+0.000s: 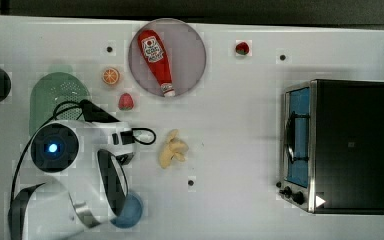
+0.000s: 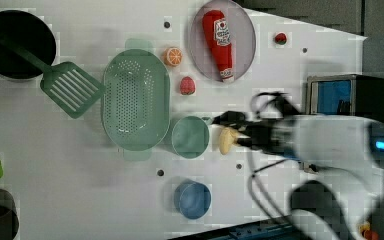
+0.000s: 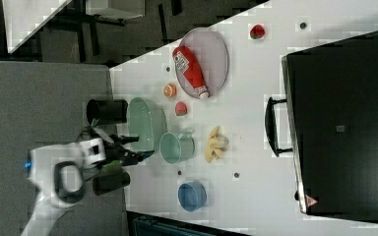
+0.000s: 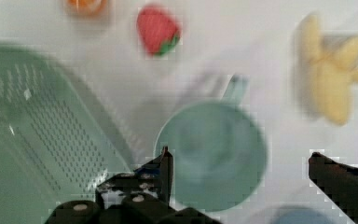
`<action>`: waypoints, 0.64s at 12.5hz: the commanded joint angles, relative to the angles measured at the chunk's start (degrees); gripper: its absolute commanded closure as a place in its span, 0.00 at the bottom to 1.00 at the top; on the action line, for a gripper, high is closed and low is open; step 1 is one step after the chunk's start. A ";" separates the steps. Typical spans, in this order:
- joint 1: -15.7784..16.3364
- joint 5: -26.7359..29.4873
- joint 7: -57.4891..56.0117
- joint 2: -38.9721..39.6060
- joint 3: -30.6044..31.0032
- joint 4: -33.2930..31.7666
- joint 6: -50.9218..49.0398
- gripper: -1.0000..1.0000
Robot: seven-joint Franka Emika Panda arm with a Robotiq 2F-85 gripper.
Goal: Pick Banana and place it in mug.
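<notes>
Spanning a dark-floored room, white table (image 1: 240, 150) under banana (image 1: 172, 148).

In the left view, the mug (image 2: 190, 136) stands on the table (image 2: 105, 200), touching the colander (image 2: 136, 99) on the left view's left, with the banana (image 2: 227, 140) just beside it on the left view's right. The cup (image 2: 193, 199) sits below the mug, apart from it. Above the mug lies 1 strawberry (image 2: 187, 85), the orange slice (image 2: 173, 56) beyond it. The ketchup bottle (image 2: 219, 44) lies on the plate (image 2: 245, 40). The oven (image 2: 341, 95) stands at the left view's right.
</notes>
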 commanded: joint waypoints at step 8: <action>-2.93 -0.89 -4.72 -12.11 -20.83 19.91 -34.09 0.00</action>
